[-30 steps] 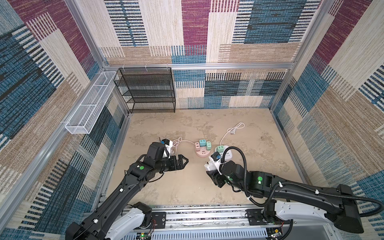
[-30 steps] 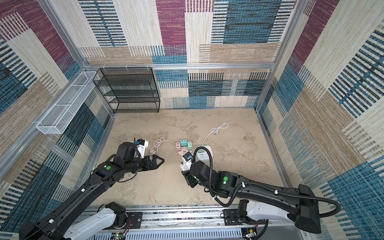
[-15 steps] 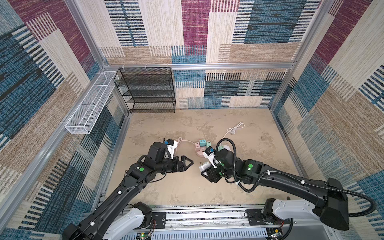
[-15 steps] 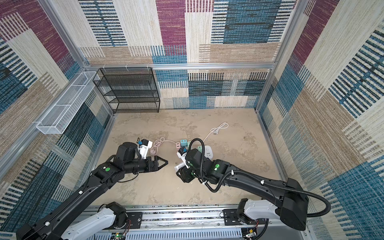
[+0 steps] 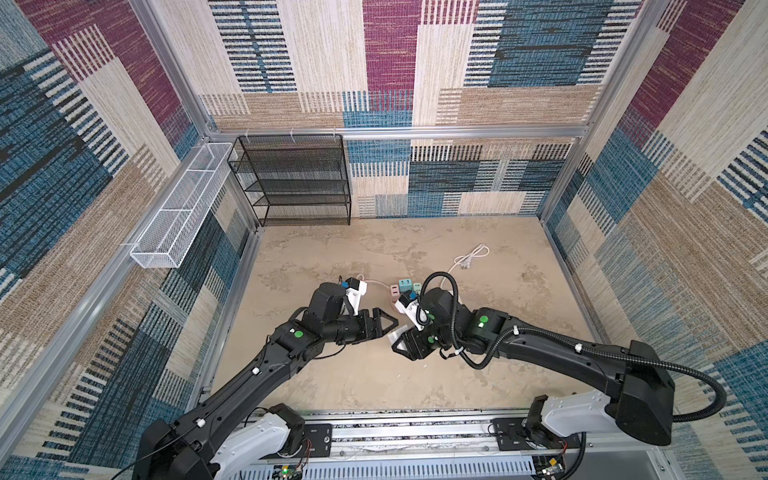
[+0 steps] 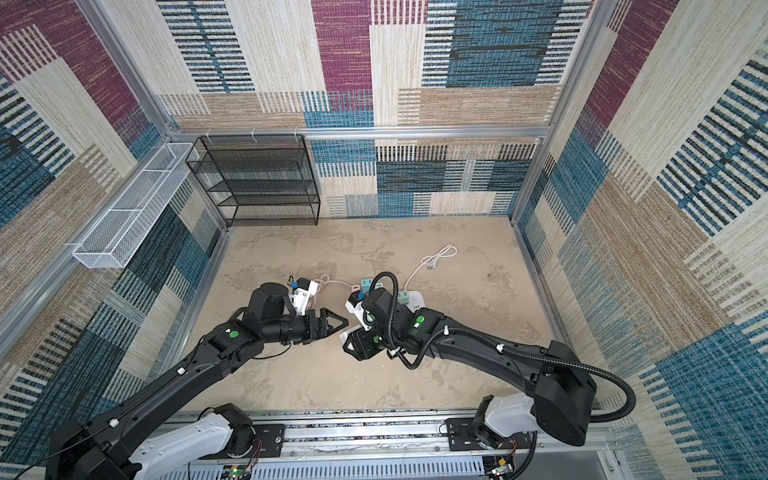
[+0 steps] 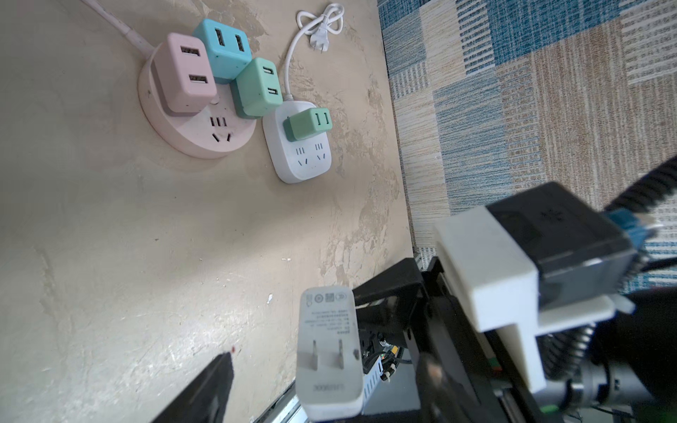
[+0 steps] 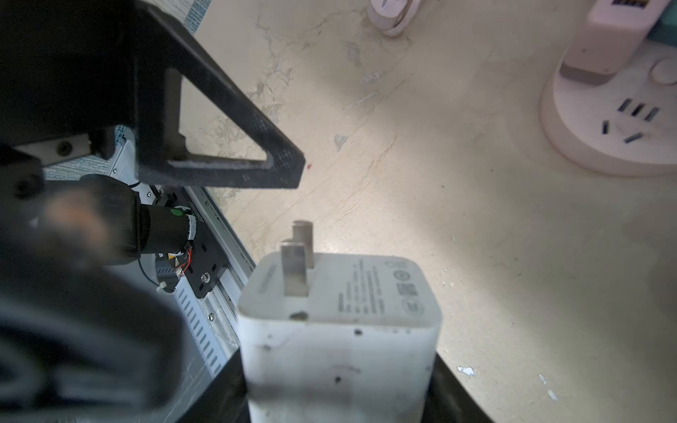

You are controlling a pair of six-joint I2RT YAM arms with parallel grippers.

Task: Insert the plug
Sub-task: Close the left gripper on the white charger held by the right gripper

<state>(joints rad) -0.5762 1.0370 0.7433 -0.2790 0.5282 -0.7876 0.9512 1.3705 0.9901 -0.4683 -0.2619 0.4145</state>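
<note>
Now the right end effector [image 5: 397, 345], gripping the white plug [image 8: 340, 322], has swung left to mid-frame, up to the left end effector's [image 5: 387, 326] open, narrowing jaws, seemingly a handover before insertion.

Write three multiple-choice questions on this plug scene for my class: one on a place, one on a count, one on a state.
1. The darker green adapter is plugged into: A nothing; B the pink round strip; C the white power strip.
2. The white charger's metal prongs number: A one; B two; C three.
3. The right gripper is: A shut on the white charger; B open and empty; C out of view.
Answers: 1 C, it stands on that strip's face; 2 B, two flat blades stick out; 3 A, it clamps the charger's body.
</note>
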